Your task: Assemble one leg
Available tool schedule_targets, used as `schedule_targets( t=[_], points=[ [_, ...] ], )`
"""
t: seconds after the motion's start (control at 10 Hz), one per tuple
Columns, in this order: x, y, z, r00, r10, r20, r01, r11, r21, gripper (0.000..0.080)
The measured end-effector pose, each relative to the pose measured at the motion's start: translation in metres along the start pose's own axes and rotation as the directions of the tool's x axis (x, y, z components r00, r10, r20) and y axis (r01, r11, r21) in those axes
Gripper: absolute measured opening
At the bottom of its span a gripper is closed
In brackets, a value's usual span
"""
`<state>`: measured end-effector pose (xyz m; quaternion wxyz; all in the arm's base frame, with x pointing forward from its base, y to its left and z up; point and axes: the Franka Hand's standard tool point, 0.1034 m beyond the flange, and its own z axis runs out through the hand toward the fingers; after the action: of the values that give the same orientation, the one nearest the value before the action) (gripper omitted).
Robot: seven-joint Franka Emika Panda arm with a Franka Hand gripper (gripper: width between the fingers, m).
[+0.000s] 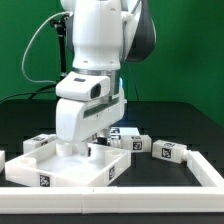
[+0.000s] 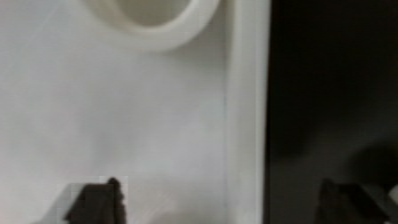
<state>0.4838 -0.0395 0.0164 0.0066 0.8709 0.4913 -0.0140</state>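
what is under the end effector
The white panel, with its round socket, and table past its edge, below the open end effector. The arm hides part of this spot in the exterior view.

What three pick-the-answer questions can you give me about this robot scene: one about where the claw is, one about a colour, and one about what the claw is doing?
1. Where is the claw?
A) high up by the green wall
B) over the big white panel
C) past the table's edge

2. What colour is the table?
A) red
B) yellow
C) black

3. How is the claw?
A) open and empty
B) shut on a leg
C) shut on a cable

Answers:
1 B: the wrist view shows the panel's white surface right under the claw.
2 C: the table looks black all around the white parts.
3 A: the fingertips stand wide apart with nothing gripped between them.
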Motion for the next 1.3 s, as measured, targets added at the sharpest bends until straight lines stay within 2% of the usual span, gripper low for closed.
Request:
schedule_targets(
  t=[0.1, 0.2, 0.3, 0.4, 0.6, 0.7, 0.8, 0.9, 1.3],
  points=[
    [0.000, 0.000, 0.000, 1.000, 0.001, 0.000, -0.001, 1.000, 0.001, 0.0404],
    [-0.001, 0.000, 0.001, 1.000, 0.001, 0.001, -0.001, 1.000, 0.001, 0.0208],
    [-0.001, -0.001, 0.001, 1.000, 0.000, 0.001, 0.000, 1.000, 0.002, 0.0208],
    [0.002, -0.002, 0.001, 1.000, -0.014, 0.001, 0.014, 1.000, 0.000, 0.0079],
    [0.019, -0.008, 0.000, 0.991, -0.133, -0.004, 0.133, 0.991, 0.001, 0.0052],
    [0.023, -0.007, 0.000, 0.974, -0.228, 0.001, 0.228, 0.974, 0.017, 0.0052],
    [0.030, -0.008, 0.000, 0.957, -0.289, 0.004, 0.289, 0.957, 0.024, 0.0052],
    [0.038, -0.012, -0.001, 0.946, -0.326, 0.005, 0.325, 0.945, 0.017, 0.0052],
    [0.036, -0.010, 0.000, 0.943, -0.333, 0.004, 0.332, 0.943, 0.013, 0.0052]
  ],
)
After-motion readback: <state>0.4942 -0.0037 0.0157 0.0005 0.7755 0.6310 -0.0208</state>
